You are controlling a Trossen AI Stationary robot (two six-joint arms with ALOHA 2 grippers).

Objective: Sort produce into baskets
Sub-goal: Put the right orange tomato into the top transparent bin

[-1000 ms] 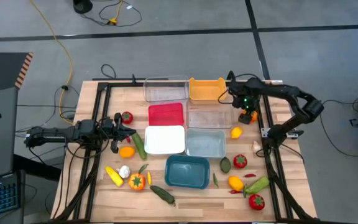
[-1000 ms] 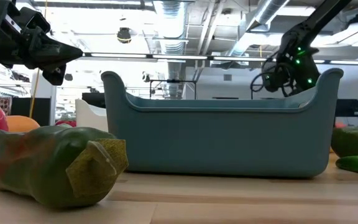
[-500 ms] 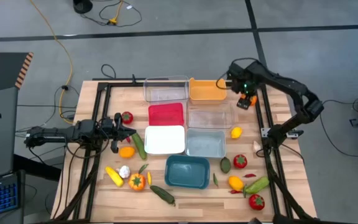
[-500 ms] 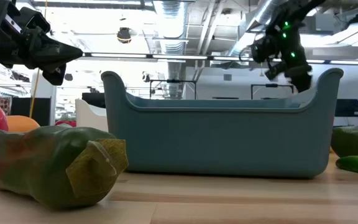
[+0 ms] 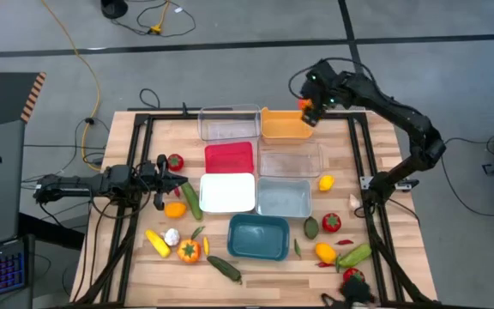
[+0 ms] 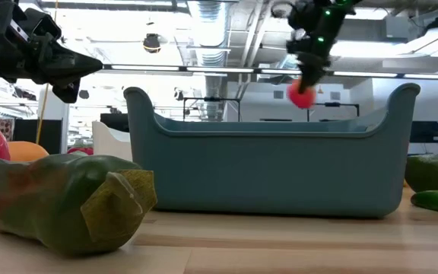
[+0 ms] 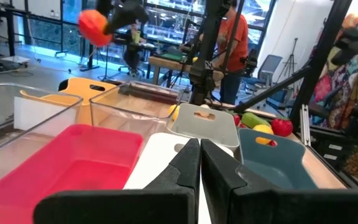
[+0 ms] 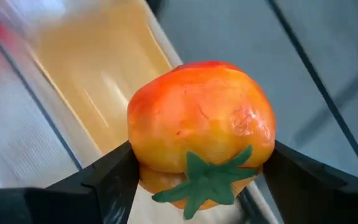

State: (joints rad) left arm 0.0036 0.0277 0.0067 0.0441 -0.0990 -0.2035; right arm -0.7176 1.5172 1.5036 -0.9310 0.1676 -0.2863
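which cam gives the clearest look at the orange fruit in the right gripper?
Right wrist view: the orange fruit fills the frame, green leaf cap visible, clamped between the right gripper fingers. High view shows only a small orange spot by the orange basket. Low view: a reddish blob. Left wrist view: blurred, far off.

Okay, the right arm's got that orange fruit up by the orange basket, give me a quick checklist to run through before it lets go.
1. Grip: the right gripper holds the orange fruit between both fingers. Ok.
2. Height: in the low view the fruit hangs in the air above the table. Ok.
3. Position: from above, the fruit sits at the right edge of the orange basket, not over its middle. Not ok.
4. Basket contents: the orange basket looks empty. Ok.
5. Left gripper: shut, parked beside the white basket, far from the drop. Ok.
6. Drop height above the basket floor: cannot tell.
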